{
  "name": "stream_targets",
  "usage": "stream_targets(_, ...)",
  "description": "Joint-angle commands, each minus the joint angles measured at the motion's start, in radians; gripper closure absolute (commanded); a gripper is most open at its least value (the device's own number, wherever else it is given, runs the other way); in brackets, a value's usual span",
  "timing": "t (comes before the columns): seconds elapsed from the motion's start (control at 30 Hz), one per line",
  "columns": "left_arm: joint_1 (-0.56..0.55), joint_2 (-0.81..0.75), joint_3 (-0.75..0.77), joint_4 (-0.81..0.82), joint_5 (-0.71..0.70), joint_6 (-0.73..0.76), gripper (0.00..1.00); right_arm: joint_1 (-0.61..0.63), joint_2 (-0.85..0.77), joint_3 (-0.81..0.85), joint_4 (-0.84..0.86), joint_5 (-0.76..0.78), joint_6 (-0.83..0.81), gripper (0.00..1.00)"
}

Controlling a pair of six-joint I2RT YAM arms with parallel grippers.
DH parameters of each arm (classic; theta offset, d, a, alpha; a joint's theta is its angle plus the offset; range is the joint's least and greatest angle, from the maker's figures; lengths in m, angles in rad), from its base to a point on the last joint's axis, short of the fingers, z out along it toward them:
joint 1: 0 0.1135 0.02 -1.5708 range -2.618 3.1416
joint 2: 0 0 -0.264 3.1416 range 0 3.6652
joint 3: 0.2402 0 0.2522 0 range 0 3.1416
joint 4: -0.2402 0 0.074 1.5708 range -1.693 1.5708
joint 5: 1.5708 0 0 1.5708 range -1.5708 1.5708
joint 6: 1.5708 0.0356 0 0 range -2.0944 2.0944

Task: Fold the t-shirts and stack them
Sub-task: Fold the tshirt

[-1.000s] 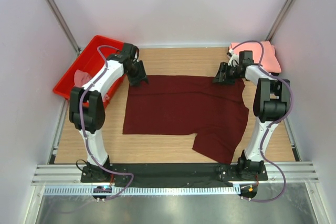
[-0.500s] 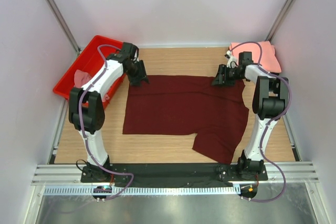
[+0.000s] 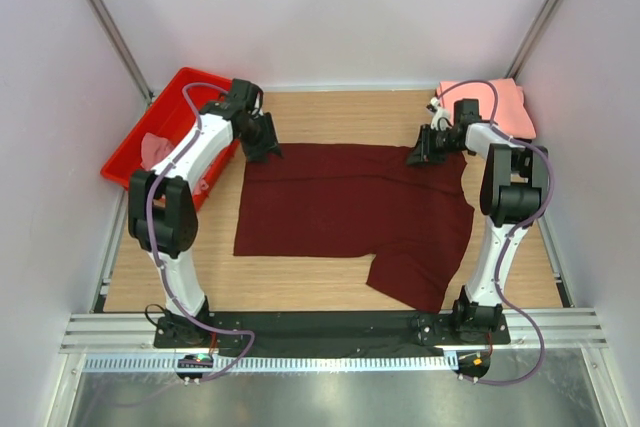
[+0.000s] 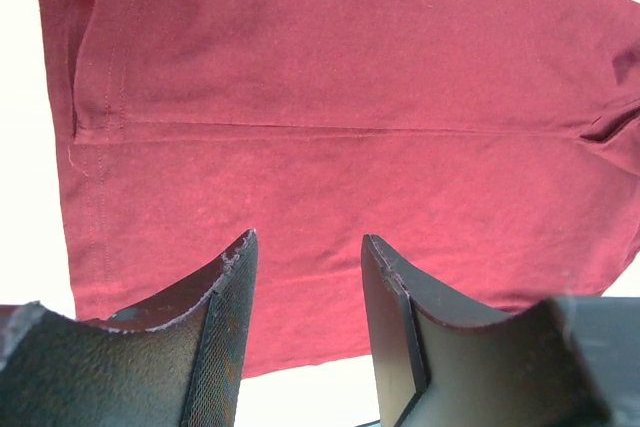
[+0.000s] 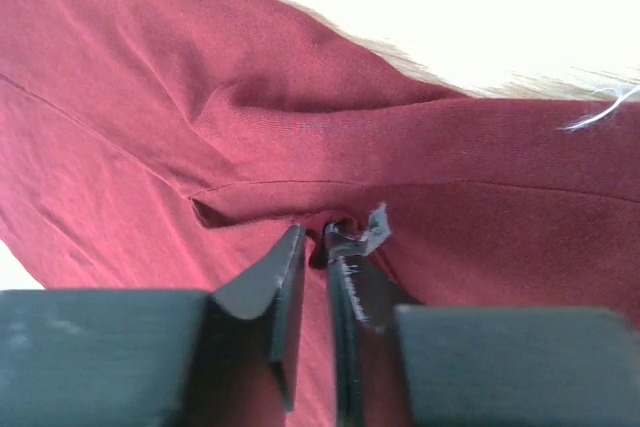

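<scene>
A dark maroon t-shirt (image 3: pixel 350 207) lies spread flat across the wooden table, one sleeve trailing toward the near right. My left gripper (image 3: pixel 266 151) hovers at its far left corner; in the left wrist view the gripper (image 4: pixel 305 242) is open, with the t-shirt (image 4: pixel 350 97) under the gap and its edge just below the tips. My right gripper (image 3: pixel 421 154) is at the far right corner. The right wrist view shows this gripper (image 5: pixel 320 232) shut on a raised fold of the maroon t-shirt (image 5: pixel 150 97). A salmon-pink t-shirt (image 3: pixel 503 107) lies folded at the far right corner.
A red plastic tray (image 3: pixel 122 155) stands at the far left beside the left arm, with pink cloth (image 3: pixel 155 147) in it. Bare wooden table (image 3: pixel 340 107) runs behind the maroon shirt. White walls close in on both sides and at the back.
The right gripper's jaws have come together on the cloth at the shirt's far right corner. The left gripper stays open in the same place.
</scene>
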Motion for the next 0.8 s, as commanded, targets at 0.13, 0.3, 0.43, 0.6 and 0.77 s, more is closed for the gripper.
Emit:
stream_targets(0.13, 0.001, -0.061, 0.031, -0.008, 0.001, 0.01, 0.53, 0.031, -0.09, 0.014, -0.033, 0.018, -0.002, 0.99)
stream_targets(0.3, 0.001, -0.075, 0.019, -0.004, -0.002, 0.002, 0.52, 0.065, -0.192, -0.039, -0.105, 0.125, -0.008, 0.99)
stream_targets(0.43, 0.001, -0.077, -0.002, -0.019, -0.054, -0.016, 0.51, 0.109, -0.272, -0.119, -0.142, 0.22, 0.024, 0.99)
stream_targets(0.6, -0.015, -0.103, -0.073, 0.045, -0.042, -0.039, 0.5, 0.207, -0.352, -0.197, -0.193, 0.277, 0.042, 0.82)
stream_targets(0.77, -0.127, -0.115, -0.11, 0.101, -0.04, -0.05, 0.5, 0.215, -0.441, -0.255, -0.207, 0.366, 0.187, 0.71)
